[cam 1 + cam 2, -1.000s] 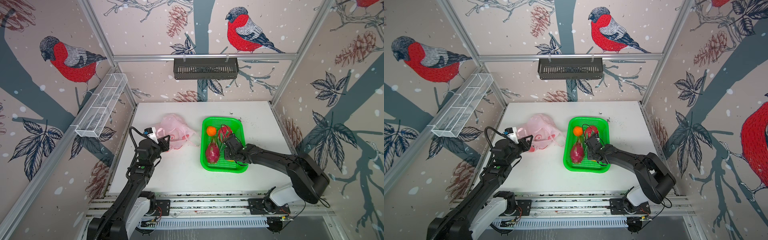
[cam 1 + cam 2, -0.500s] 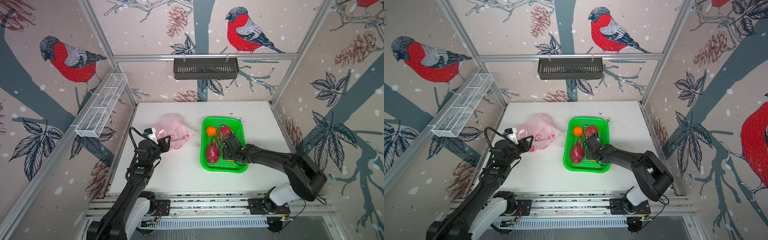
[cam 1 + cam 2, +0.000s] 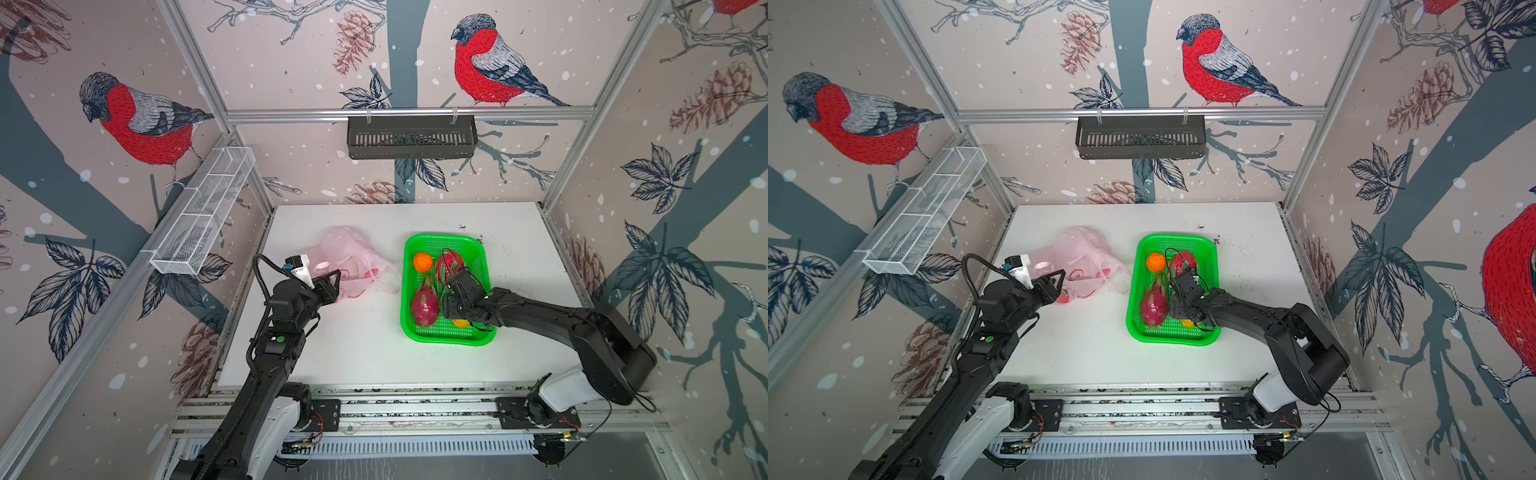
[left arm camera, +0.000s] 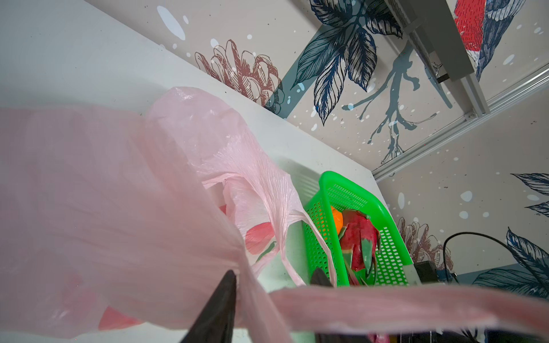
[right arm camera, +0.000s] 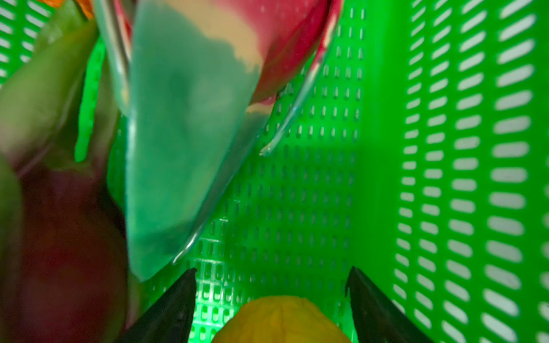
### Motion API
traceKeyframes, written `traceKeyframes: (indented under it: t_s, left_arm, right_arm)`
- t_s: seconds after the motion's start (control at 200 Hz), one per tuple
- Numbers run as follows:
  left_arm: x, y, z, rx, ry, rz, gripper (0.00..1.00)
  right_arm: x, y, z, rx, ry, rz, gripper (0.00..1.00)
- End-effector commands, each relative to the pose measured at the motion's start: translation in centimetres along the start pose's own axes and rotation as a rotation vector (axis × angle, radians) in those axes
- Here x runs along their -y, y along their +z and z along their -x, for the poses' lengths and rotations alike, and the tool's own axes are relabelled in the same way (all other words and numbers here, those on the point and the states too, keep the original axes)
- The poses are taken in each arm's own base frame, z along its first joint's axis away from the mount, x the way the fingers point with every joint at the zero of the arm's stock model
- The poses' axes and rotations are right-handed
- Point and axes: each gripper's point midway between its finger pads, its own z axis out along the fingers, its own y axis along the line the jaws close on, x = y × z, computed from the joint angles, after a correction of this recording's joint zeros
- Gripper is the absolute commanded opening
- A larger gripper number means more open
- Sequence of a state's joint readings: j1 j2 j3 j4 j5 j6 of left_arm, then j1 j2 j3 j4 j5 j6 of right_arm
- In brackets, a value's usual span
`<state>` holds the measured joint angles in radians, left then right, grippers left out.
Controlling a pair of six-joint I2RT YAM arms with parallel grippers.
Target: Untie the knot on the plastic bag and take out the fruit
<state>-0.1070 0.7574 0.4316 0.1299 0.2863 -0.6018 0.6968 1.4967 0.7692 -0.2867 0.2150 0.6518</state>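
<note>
- The plastic bag [image 3: 353, 254] lay crumpled on the white counter [image 3: 365, 349], just left of the green basket [image 3: 445, 238]. One loop handle [image 3: 388, 284] trailed toward the basket's wall.
- The left tool [image 3: 336, 282] sat at the bag's near-left edge. In the left wrist view its fingers [image 4: 222, 294] stood apart, with pink film draped across the gap.
- The fruit was all in the basket: one dragon fruit [image 3: 424, 303] lay along the left wall, and a second dragon fruit [image 3: 451, 262] lay at the far end beside an orange ball [image 3: 422, 262].
- The right tool [image 5: 272, 273] was down inside the basket, fingers wide apart on either side of a yellow ball [image 5: 282, 319] resting on the basket floor. Whether they touched it could not be told.
</note>
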Motion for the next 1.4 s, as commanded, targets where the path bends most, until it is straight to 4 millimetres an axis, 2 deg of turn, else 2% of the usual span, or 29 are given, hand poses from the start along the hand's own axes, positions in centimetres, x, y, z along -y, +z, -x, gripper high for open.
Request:
traceKeyframes:
  t_s: [0.0, 0.21, 0.305, 0.395, 0.485, 0.675, 0.691, 0.756, 0.931, 1.046, 1.221, 1.391]
  left_arm:
    - [0.5, -0.5, 0.6, 0.009, 0.012, -0.001, 0.44]
    - [1.1, -1.5, 1.3, 0.006, 0.014, 0.013, 0.48]
    - [1.0, -2.0, 1.4, 0.002, 0.010, 0.035, 0.54]
    - [0.9, -2.4, 1.3, 0.001, 0.004, 0.051, 0.55]
    - [0.7, -2.8, 1.1, -0.011, -0.001, 0.069, 0.58]
    - [0.3, -3.5, 0.0, -0.069, -0.020, 0.102, 0.58]
    - [0.3, -3.5, -0.1, -0.074, -0.023, 0.102, 0.58]
    - [0.2, -3.9, -0.6, -0.092, -0.039, 0.108, 0.58]
    - [-0.3, -5.9, -1.2, -0.105, -0.072, 0.167, 0.60]
    - [-0.4, -7.5, 0.2, -0.052, -0.085, 0.223, 0.60]
    - [-0.3, -10.2, 3.8, 0.081, -0.057, 0.321, 0.60]
    - [0.9, -10.3, 7.4, 0.183, 0.001, 0.318, 0.63]
  right_arm:
    - [0.1, -0.9, 0.8, 0.027, 0.002, -0.008, 0.83]
    - [0.2, -2.9, 2.1, 0.080, 0.016, 0.001, 0.85]
    - [0.3, -4.0, 2.7, 0.107, 0.024, 0.003, 0.85]
    - [0.4, -5.1, 3.4, 0.137, 0.032, 0.007, 0.86]
    - [0.5, -6.1, 4.0, 0.164, 0.038, 0.014, 0.86]
    - [0.6, -7.1, 4.6, 0.191, 0.044, 0.017, 0.86]
    - [0.6, -7.8, 4.9, 0.210, 0.049, 0.029, 0.86]
    - [0.6, -8.1, 5.1, 0.222, 0.053, 0.034, 0.86]
    - [0.7, -9.0, 5.6, 0.253, 0.061, 0.045, 0.86]
    - [0.8, -9.8, 6.2, 0.281, 0.061, 0.046, 0.87]
    - [1.2, -11.0, 7.4, 0.330, 0.071, 0.052, 0.87]
    - [1.7, -12.3, 8.8, 0.403, 0.081, 0.073, 0.90]
